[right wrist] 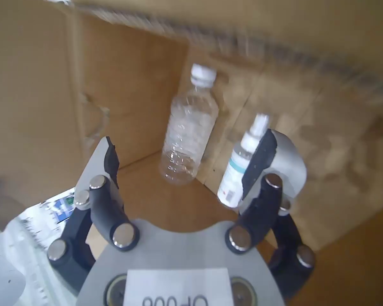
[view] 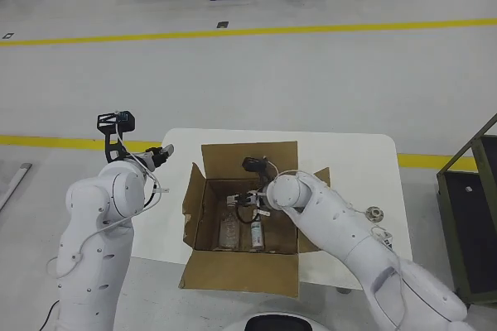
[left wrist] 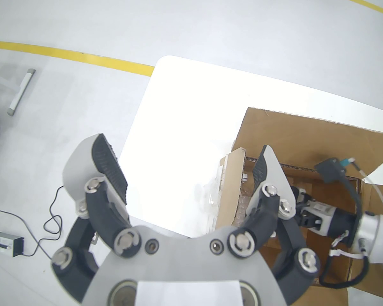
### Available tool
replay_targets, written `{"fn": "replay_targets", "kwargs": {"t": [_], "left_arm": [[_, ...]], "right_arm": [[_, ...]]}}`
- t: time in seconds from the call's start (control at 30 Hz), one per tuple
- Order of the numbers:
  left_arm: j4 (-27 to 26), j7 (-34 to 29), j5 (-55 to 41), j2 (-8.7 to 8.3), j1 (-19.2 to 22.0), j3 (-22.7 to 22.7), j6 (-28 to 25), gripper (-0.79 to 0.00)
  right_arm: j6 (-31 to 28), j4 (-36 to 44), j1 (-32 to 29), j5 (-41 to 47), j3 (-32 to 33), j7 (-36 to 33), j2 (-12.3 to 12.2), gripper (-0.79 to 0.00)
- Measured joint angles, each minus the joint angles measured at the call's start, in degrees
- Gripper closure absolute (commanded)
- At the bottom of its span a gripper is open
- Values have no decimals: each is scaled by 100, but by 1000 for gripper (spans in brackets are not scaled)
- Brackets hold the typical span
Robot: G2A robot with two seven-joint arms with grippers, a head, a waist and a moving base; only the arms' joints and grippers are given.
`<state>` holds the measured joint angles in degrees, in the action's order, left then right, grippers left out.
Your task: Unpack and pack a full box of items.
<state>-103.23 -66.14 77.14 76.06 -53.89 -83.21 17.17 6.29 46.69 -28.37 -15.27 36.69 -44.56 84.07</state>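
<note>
Right gripper (right wrist: pixel 187 147): fingers apart, empty, positioned inside the cardboard box (view: pixel 240 271) above the clear bottle (right wrist: pixel 186 128) and spray bottle (right wrist: pixel 236 170). Left gripper (left wrist: pixel 182 148): fingers apart, empty, beside the box's left flap.

Pale grey floor (view: pixel 315 83) noted, smooth and evenly lit. Two yellow lines are painted across it: far line (view: pixel 248 31) well beyond the table, near line (view: pixel 33 141) hidden in part by the table. White table (view: pixel 356 157), rounded corners. Small dark plate (view: pixel 222 25) is set into the floor by the far line; a second plate (view: pixel 7 36) further left. Dark rack (view: pixel 480 223) is stood to the table's right, apart from it. Grey bar (view: pixel 7 192) is laid on the floor at the left. Small grey box (left wrist: pixel 7 244) with black cable (left wrist: pixel 48 221) is seen on the floor beside the table.
</note>
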Motion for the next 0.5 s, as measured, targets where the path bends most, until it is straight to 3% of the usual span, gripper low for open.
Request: {"fn": "replay_targets", "kwargs": {"t": [0.1, 0.27, 0.37, 0.5], "left_arm": [[0, 0, 0, 0, 0, 0, 0, -785], [0, 0, 0, 0, 0, 0, 0, -785], [0, 0, 0, 0, 0, 0, 0, -785], [0, 0, 0, 0, 0, 0, 0, -785]], "right_arm": [[251, 1411, -470, -720, 706, -84, -499, 0], [1176, 4812, -2417, -2582, 2559, -1071, -1386, 0], [1439, 6479, -3592, -3583, 3547, -1784, -1672, 0], [1553, 7641, -4666, -4401, 4435, -2302, -1824, 0]]}}
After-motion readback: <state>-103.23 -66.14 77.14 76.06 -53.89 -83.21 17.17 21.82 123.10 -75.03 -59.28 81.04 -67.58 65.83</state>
